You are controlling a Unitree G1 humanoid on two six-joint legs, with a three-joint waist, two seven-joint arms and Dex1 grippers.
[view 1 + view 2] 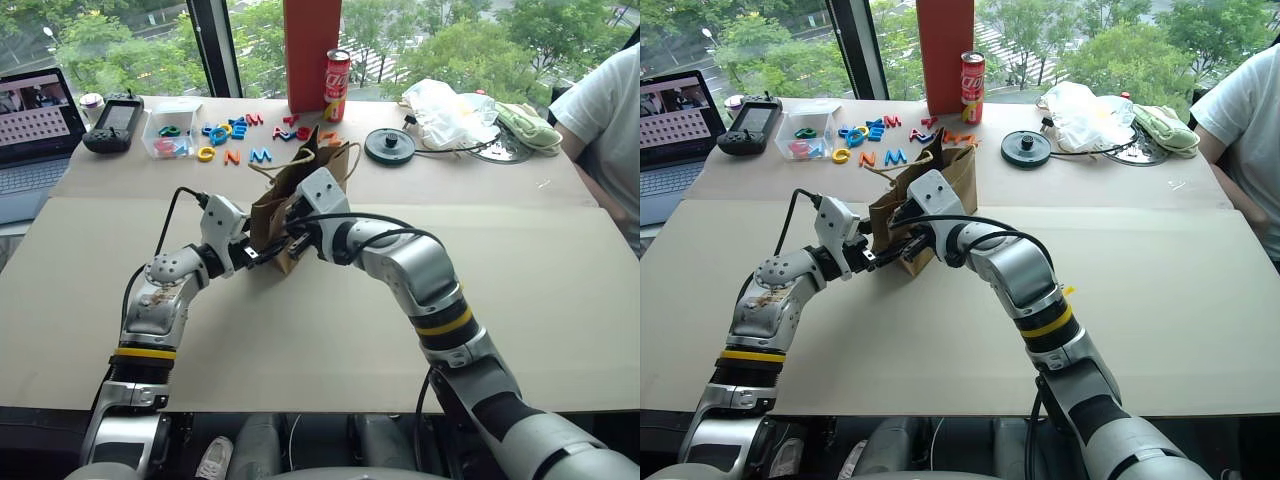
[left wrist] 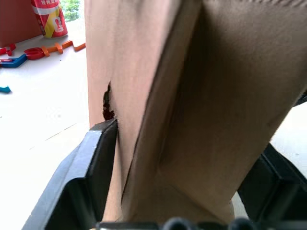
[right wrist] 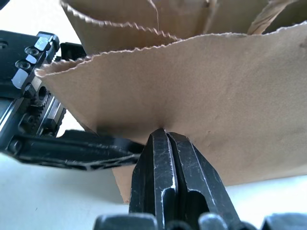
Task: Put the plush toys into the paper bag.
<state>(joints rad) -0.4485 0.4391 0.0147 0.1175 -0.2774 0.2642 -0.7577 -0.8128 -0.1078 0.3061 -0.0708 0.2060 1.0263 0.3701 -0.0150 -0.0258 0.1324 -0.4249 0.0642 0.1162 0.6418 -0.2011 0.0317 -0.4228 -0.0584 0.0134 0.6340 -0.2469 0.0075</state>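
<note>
Window bench (image 1: pixel 560 300) sitting under trees outside; laptop (image 1: pixel 35 125) at far left, then a black handheld controller (image 1: pixel 113 125), a clear tub (image 1: pixel 170 128), coloured plastic letters (image 1: pixel 232 140), a red soda can (image 1: pixel 337 85) beside the tall red-orange box (image 1: pixel 312 50). Left gripper (image 1: pixel 262 250) is reaching in level at the near left side of the paper bag (image 1: pixel 300 180); in the left wrist view its fingers (image 2: pixel 93 163) are straddling a folded corner of the bag, one finger touching the paper, but not grasping it yet. Bag is standing mid-bench, mouth open, cord handles (image 1: pixel 345 152) up. A dark red speck is showing at the bag's edge in the left wrist view; can't tell what. Right gripper (image 3: pixel 168 139) is clenched tight, pinching the bag's near wall below its rim. Further right: black disc (image 1: pixel 390 145), white plastic bag (image 1: pixel 445 110), pale green mitt (image 1: pixel 530 125), a person's white sleeve (image 1: pixel 605 105).
</note>
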